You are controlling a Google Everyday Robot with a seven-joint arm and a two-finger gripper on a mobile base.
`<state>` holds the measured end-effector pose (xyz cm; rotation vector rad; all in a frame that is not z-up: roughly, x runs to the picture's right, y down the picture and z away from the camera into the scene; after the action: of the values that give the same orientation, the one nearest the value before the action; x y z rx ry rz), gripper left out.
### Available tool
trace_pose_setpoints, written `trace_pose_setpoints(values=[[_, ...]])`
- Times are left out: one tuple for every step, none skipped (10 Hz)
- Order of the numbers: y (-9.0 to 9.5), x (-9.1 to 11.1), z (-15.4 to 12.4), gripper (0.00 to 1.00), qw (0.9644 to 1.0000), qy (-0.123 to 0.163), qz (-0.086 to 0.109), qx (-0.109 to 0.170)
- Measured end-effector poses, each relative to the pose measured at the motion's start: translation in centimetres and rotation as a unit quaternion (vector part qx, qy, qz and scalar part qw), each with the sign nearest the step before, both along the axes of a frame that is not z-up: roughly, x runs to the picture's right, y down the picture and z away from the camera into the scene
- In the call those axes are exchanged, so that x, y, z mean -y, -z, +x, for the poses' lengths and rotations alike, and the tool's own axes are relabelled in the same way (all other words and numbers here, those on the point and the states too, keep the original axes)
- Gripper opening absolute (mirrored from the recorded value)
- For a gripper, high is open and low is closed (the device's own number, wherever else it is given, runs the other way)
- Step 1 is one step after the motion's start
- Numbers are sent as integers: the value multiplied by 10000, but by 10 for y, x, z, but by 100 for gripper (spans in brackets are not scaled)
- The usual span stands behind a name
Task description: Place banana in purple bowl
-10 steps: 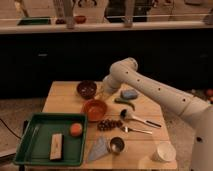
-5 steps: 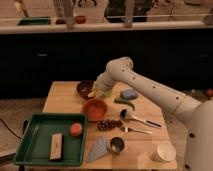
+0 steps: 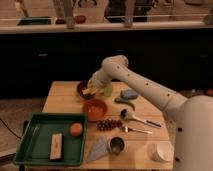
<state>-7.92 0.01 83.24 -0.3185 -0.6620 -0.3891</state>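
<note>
Now your tool has shifted over the purple bowl, banana just beneath; its hold you cannot tell; drop likely next.

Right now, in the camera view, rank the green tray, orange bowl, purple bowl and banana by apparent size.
green tray
orange bowl
purple bowl
banana
The gripper above the purple bowl partly hides the last two; order unsure.

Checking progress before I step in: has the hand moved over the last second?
Yes. The hand has shifted left, toward the purple bowl, and is now at its right rim.
</note>
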Motion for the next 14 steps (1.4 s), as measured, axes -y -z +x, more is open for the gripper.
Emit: trace_pose_setpoints(values=[[-3, 1, -4, 0, 10000, -4, -26, 54], [-5, 2, -9, 0, 9999, 2, -47, 110], [-8, 4, -18, 0, 9997, -3, -98, 211], [-10, 5, -22, 0, 9996, -20, -117, 250], [-12, 5, -25, 0, 9994, -48, -145, 295], [-14, 6, -27, 0, 9992, -108, -176, 352], [-14, 7, -31, 0, 9988, -186, -187, 419], [-15, 7, -33, 0, 9982, -286, -209, 487], [-15, 7, -35, 0, 9976, -364, -232, 539], [-15, 8, -38, 0, 9966, -475, -273, 611], [-14, 8, -40, 0, 9956, -565, -321, 677], [-14, 8, -41, 0, 9945, -637, -371, 745], [-14, 9, -42, 0, 9929, -722, -445, 839], [-14, 10, -43, 0, 9915, -781, -498, 912]])
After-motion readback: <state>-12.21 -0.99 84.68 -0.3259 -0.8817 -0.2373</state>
